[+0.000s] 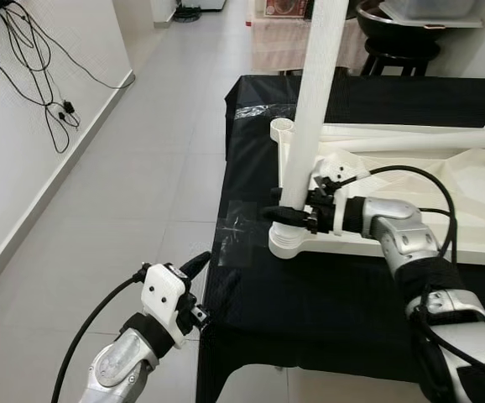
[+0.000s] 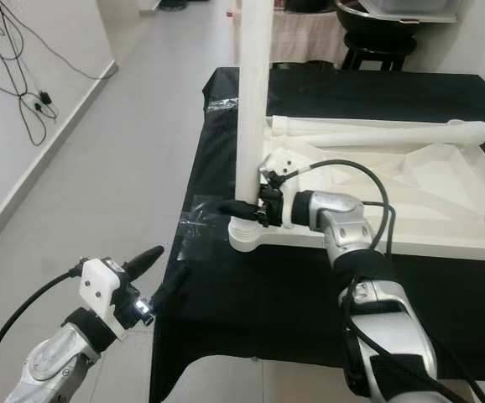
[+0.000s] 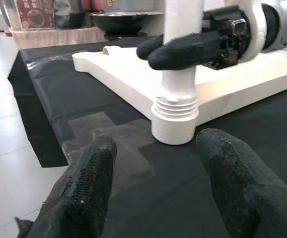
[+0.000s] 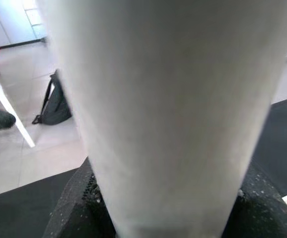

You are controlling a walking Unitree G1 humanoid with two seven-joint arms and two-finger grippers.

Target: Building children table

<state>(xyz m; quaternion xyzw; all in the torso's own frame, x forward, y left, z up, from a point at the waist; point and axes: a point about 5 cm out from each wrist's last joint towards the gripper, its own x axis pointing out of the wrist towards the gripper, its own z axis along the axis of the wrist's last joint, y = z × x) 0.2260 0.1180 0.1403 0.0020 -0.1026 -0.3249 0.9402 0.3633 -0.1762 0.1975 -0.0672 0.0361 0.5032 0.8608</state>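
Head views: leg upright, long axis vertical, foot in the corner socket of the upturned top on the bench. Right gripper clamped low on the leg, just above the socket. Left gripper off the bench edge, closer to the camera.

Left wrist: fingers spread, holding nothing, thread showing above the socket, straight ahead.

Right wrist: leg close between the jaws.

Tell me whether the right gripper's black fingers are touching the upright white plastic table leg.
Touching. The left wrist view shows the right gripper with its fingers pressed against the table leg, just above its threaded end.
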